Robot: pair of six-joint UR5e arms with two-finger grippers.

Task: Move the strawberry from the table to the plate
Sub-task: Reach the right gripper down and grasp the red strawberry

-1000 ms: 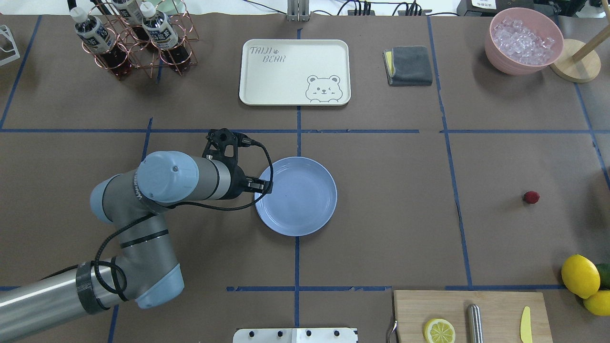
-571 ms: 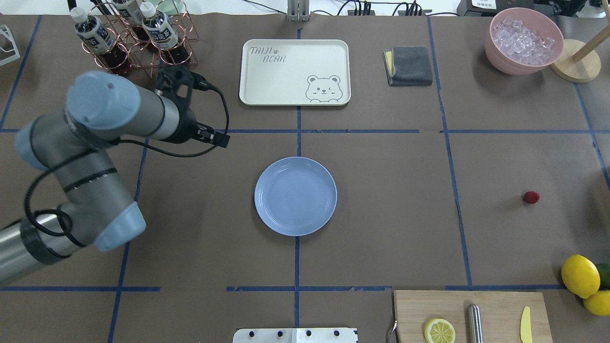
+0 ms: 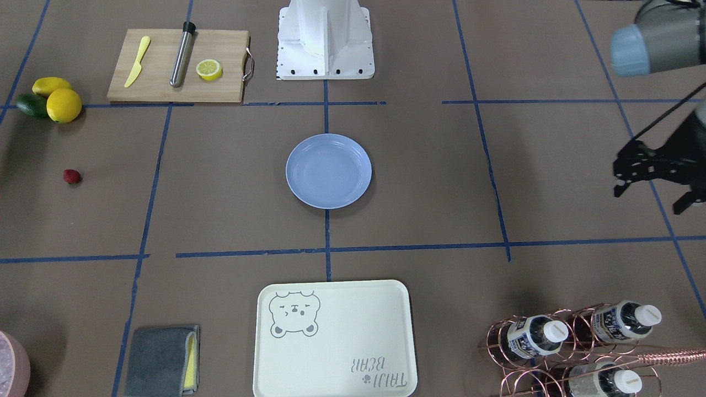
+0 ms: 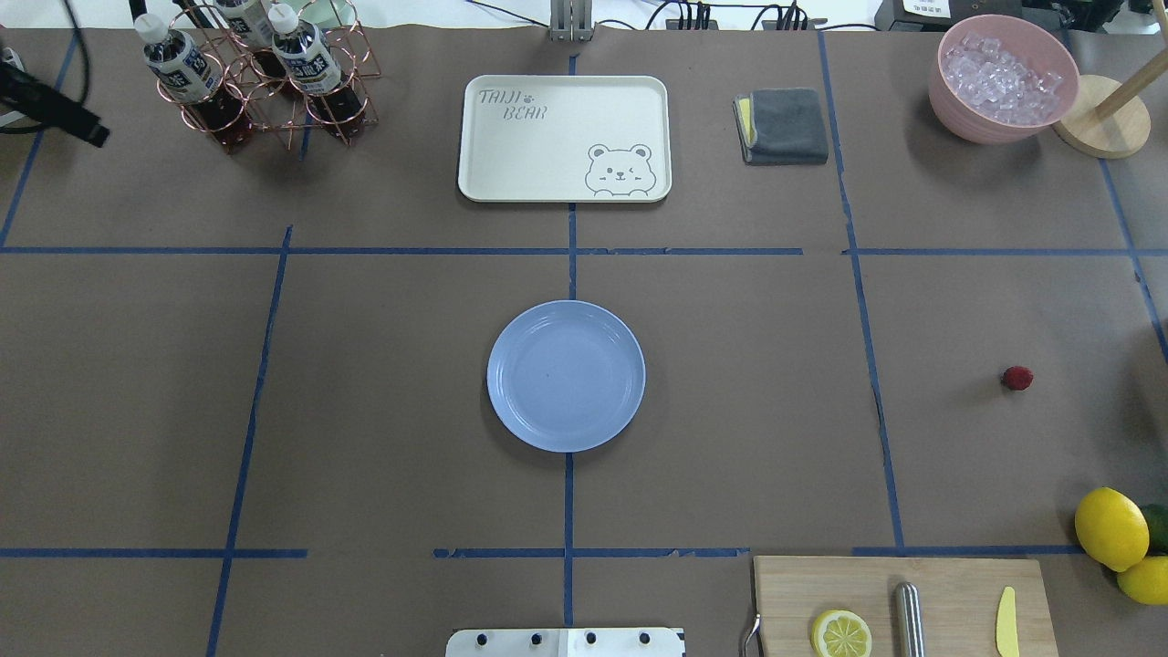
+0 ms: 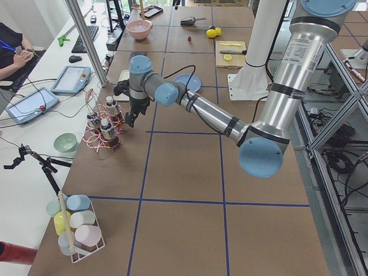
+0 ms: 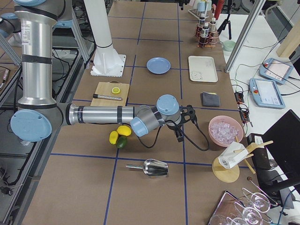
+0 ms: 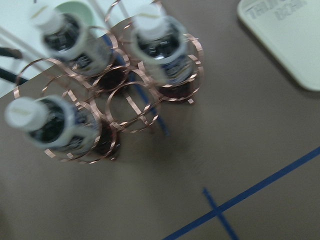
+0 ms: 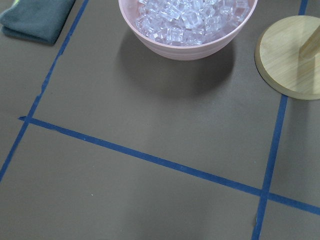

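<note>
The strawberry (image 4: 1016, 378) (image 3: 71, 176) is a tiny dark-red berry lying alone on the brown table (image 4: 748, 383), far to the right. The pale blue plate (image 4: 566, 376) (image 3: 329, 171) sits at the table's centre with nothing on it. My left gripper (image 4: 89, 134) (image 3: 679, 207) hangs at the far left beside the bottle rack, well away from both; it is wide open. My right gripper (image 6: 179, 136) shows only in the exterior right view, low over the table near the ice bowl, and it is wide open.
A copper rack of bottles (image 4: 260, 73) stands back left, next to the cream bear tray (image 4: 564, 137). A grey cloth (image 4: 783, 125) and a pink bowl of ice (image 4: 1004, 78) are back right. Lemons (image 4: 1110, 527) and a cutting board (image 4: 949, 593) sit front right.
My left arm has swung from the plate's left rim back and to the far left, almost out of the overhead view. The strawberry and plate have not moved.
</note>
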